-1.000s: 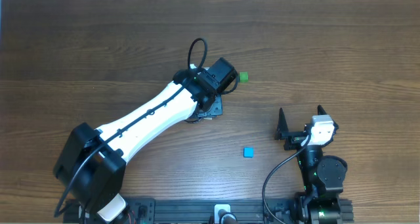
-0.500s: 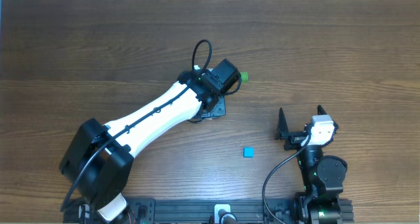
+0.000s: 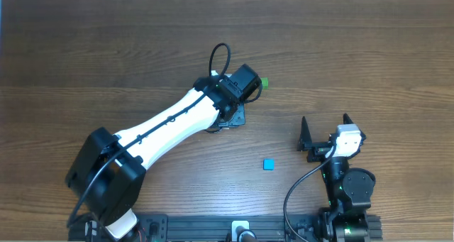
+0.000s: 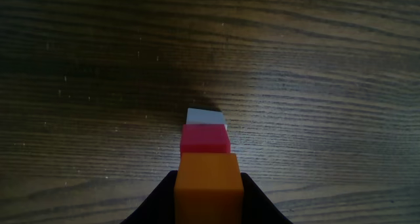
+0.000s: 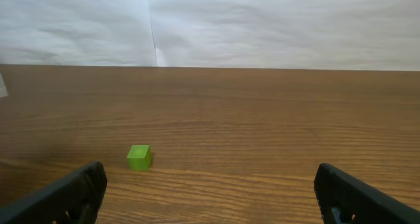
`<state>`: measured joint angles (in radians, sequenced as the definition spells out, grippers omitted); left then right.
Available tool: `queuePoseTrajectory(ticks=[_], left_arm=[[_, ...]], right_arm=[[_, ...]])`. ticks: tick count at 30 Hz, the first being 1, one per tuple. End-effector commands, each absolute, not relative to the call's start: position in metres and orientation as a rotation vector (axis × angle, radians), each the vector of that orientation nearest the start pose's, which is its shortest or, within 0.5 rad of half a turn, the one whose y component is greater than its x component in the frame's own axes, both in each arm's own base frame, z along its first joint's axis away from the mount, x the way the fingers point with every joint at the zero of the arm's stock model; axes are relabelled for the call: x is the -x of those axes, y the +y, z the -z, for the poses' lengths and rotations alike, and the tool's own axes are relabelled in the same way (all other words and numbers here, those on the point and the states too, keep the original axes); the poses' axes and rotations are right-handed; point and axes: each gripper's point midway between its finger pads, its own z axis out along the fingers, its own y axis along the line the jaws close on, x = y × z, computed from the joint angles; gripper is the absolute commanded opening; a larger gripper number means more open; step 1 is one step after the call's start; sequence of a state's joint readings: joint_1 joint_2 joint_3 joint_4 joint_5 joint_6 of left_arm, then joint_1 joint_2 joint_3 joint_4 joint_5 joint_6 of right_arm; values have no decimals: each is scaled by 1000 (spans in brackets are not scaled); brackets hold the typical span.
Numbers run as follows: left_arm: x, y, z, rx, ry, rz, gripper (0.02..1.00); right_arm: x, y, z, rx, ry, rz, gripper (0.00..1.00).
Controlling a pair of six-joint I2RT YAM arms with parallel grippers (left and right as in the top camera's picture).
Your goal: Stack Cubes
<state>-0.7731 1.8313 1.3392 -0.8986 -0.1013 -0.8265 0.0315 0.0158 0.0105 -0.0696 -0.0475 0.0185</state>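
Pinching the orange cube [image 4: 207,192] squarely between both fingers, the left gripper [image 4: 208,179] is closed to the cube's width and hangs right over the stack! Directly beneath sit the red cube [image 4: 205,139] and, under that, the white cube [image 4: 205,116], so this looks like level 3 going on. Whether orange already touches red, I cannot tell from the wrist view. My read: the next move wants a straight descent, edges lined up with the red face, then a gentle release so nothing twists. The orange cube looks clean and sharp-edged with a flat top, and it appears a shade wider than red, probably because it is nearer the camera. Out on the wooden table [image 3: 106,43], the green cube [image 3: 264,82] lies just beside the left wrist, and the blue cube [image 3: 268,165] sits well apart toward the bases, so 2 seem left to add. The right gripper [image 3: 325,120] is spread wide and holds nothing.
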Motion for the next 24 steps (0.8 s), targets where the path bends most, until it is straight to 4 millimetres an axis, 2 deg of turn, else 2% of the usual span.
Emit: queuePoseTrajectory(ticks=[1, 13, 16, 20, 24], left_arm=[[-284, -255, -60, 72, 2949, 80, 77], [-284, -254, -57, 71, 2952, 67, 117], [-284, -254, -57, 71, 2952, 67, 156], [-284, -254, -57, 71, 2952, 67, 286], [-285, -253, -57, 72, 2950, 63, 373]], right_arm=[[-246, 16, -156, 55, 1647, -79, 993], [-246, 16, -156, 55, 1647, -79, 993], [-246, 16, -156, 55, 1647, -79, 993], [-246, 16, -156, 55, 1647, -79, 991], [-246, 16, -156, 55, 1647, -79, 993]])
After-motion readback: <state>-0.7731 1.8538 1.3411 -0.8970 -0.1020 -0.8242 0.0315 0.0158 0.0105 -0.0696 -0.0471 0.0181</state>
